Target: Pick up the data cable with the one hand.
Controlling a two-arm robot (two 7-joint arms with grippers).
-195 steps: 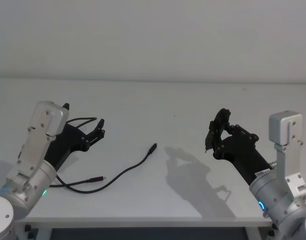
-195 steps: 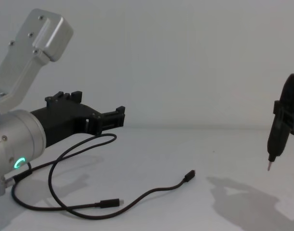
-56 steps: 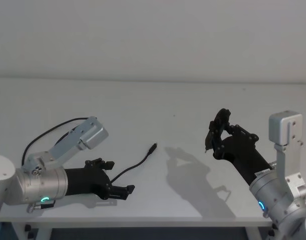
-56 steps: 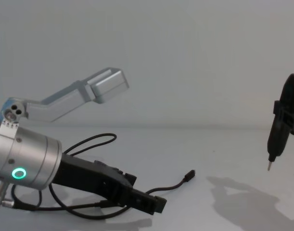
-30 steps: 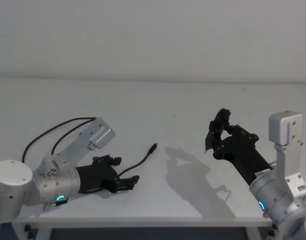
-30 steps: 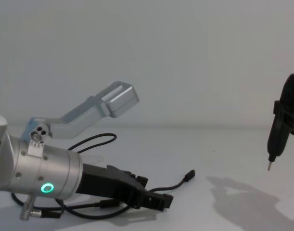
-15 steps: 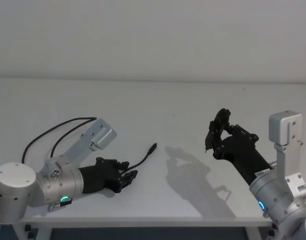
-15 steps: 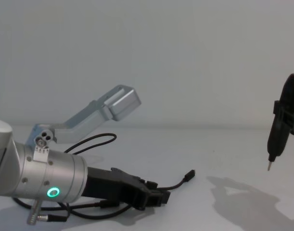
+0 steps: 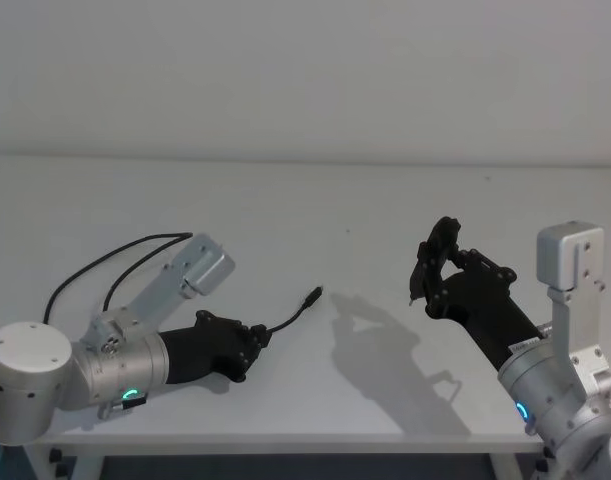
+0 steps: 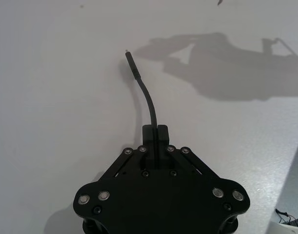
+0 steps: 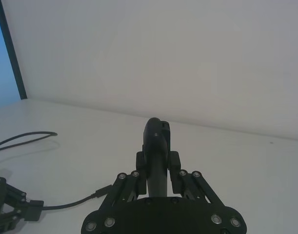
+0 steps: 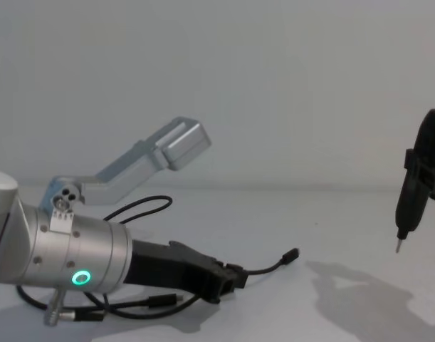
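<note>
We have the left gripper [image 9: 255, 338] low at the near left, closed tight on the data cable [image 9: 291, 314]. The cable's short free end runs straight ahead from the jaws toward the right; its loop trails far-left. The right gripper [image 9: 432, 262] hangs well apart.

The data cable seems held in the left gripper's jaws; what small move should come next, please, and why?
Probably raise the left gripper: its jaws look closed on the data cable, most of which lies on the table. The right gripper hangs parked.
</note>
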